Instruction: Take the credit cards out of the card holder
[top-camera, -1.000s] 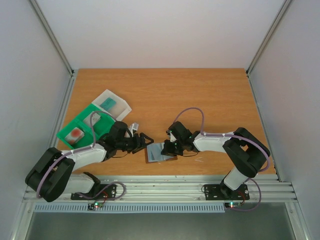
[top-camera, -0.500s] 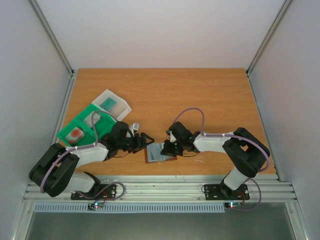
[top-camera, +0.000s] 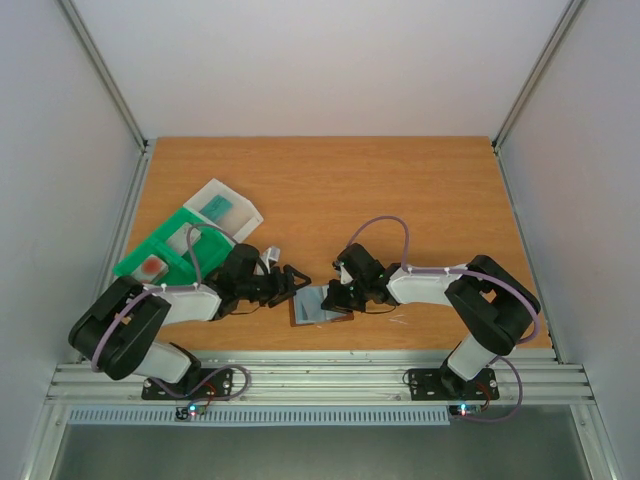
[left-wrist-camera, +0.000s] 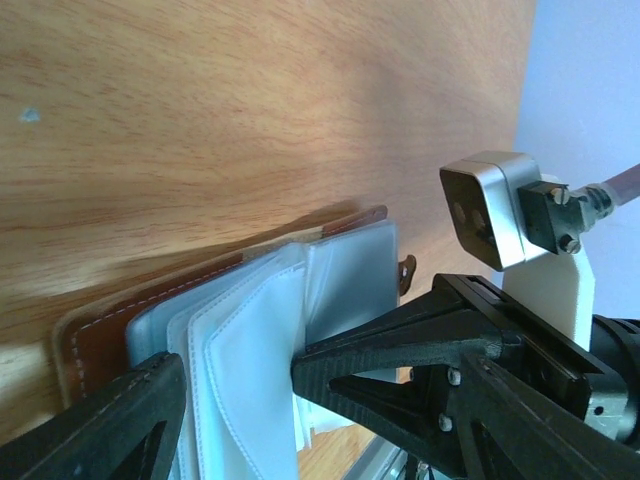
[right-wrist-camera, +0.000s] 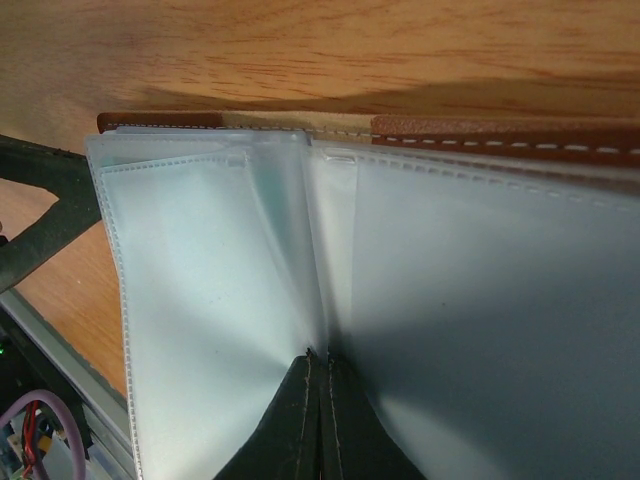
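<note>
**A:** What lies nearest on the bench?

**B:** The card holder. It lies open close to the near edge, between the two arms. Its brown cover is flat on the wood and its clear sleeves fan upward.

**A:** And the pincers?

**B:** The right pincer reaches in from the right. Its fingers are pressed tight together on the fold of one sleeve, pinching it. The left pincer sits at the holder's left edge, spread wide and gripping nothing. In its own wrist view the sleeve edges stand just ahead of it.

**A:** Is anything inside the sleeves?

**B:** From the right wrist they read as pale, see-through plastic. I cannot tell whether a card is tucked deeper in.

**A:** So where are the cards I can see?

**B:** Farther back, on the left. The pale card lies in the near-left compartment of the green tray, with its red round mark facing up. The tray sits just beyond the left arm, and that arm's cable loops over it.

**A:** And the other one?

**B:** Farther still. The teal card lies flat inside the clear plastic box, which touches the tray's far-right side. Both cards are well apart from the card holder.
</note>
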